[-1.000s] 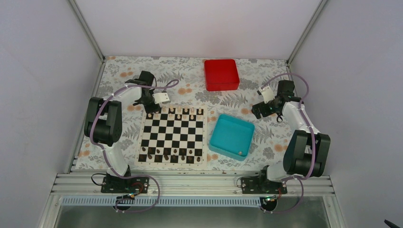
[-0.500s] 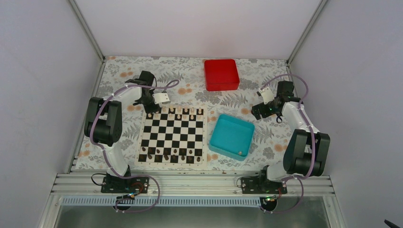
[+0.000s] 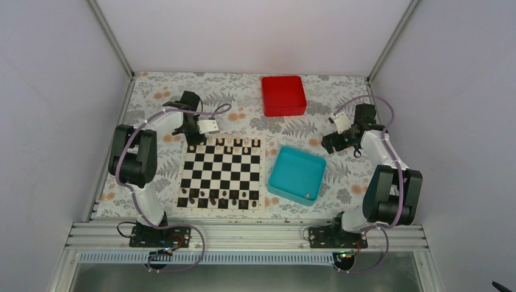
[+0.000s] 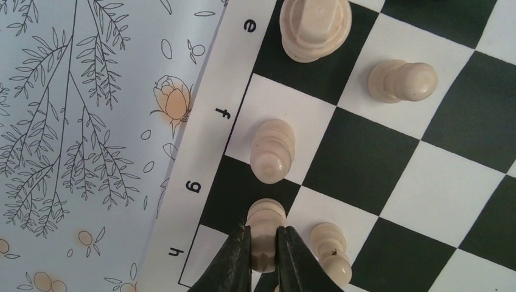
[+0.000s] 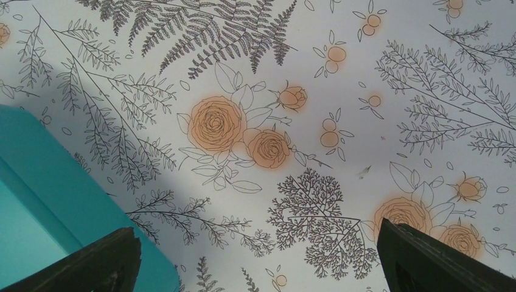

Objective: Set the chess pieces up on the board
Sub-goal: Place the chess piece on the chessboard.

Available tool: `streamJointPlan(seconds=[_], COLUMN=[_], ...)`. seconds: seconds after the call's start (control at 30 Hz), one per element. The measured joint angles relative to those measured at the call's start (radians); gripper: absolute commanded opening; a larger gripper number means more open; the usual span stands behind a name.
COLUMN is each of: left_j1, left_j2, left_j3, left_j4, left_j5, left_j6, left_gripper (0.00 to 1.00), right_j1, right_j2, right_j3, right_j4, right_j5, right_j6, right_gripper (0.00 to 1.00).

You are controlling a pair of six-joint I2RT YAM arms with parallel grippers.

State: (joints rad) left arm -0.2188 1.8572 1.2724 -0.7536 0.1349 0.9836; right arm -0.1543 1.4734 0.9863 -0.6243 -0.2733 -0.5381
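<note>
The black-and-white board [image 3: 222,173] lies mid-table. Cream chess pieces [image 3: 228,146] line its far row. My left gripper [image 3: 193,143] is over the board's far-left corner. In the left wrist view the left gripper [image 4: 263,234] is shut on a cream chess piece [image 4: 266,214], which stands on the dark square marked g. Other cream pieces stand close by: one [image 4: 272,149] on f, one [image 4: 315,24] on e, one [image 4: 331,252] just right of the fingers. My right gripper [image 3: 333,141] hangs open and empty over the cloth [image 5: 258,243].
A teal tray [image 3: 296,174] right of the board holds one small pale piece [image 3: 308,196]; its corner [image 5: 36,201] shows by the right gripper's left finger. A red box [image 3: 283,95] sits at the back. Dark pieces [image 3: 216,198] fill the board's near rows.
The left wrist has shifted very slightly at the board's far-left corner. The right arm has barely moved.
</note>
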Motion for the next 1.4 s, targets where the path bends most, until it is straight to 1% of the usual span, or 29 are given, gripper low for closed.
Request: streamJointPlan(seconds=[0.93,1.17,1.2,1.4], left_j1=[-0.009,-0.009,-0.009,-0.011], left_j2=[0.000,0.006,0.006,0.006], left_j3=[0.013,0.013,0.013,0.022], left_j4=[0.005,0.010,0.011,0.002], left_j5=[-0.022,-0.032,-0.034,-0.040], left_j6=[0.000,0.004,0.004,0.003], left_gripper=[0.12,0.32,0.34,0.37], right_j1=[0.000,0.000,0.000,0.000], right_j2=[0.004,0.004,0.004,0.004], right_j3=[0.000,0.000,0.000,0.000], right_j4=[0.000,0.000,0.000,0.000], right_j5=[-0.002,-0.002,-0.002,-0.002], right_j6=[-0.011,-0.011,-0.011,-0.012], right_gripper=[1.00,1.00,1.00,1.00])
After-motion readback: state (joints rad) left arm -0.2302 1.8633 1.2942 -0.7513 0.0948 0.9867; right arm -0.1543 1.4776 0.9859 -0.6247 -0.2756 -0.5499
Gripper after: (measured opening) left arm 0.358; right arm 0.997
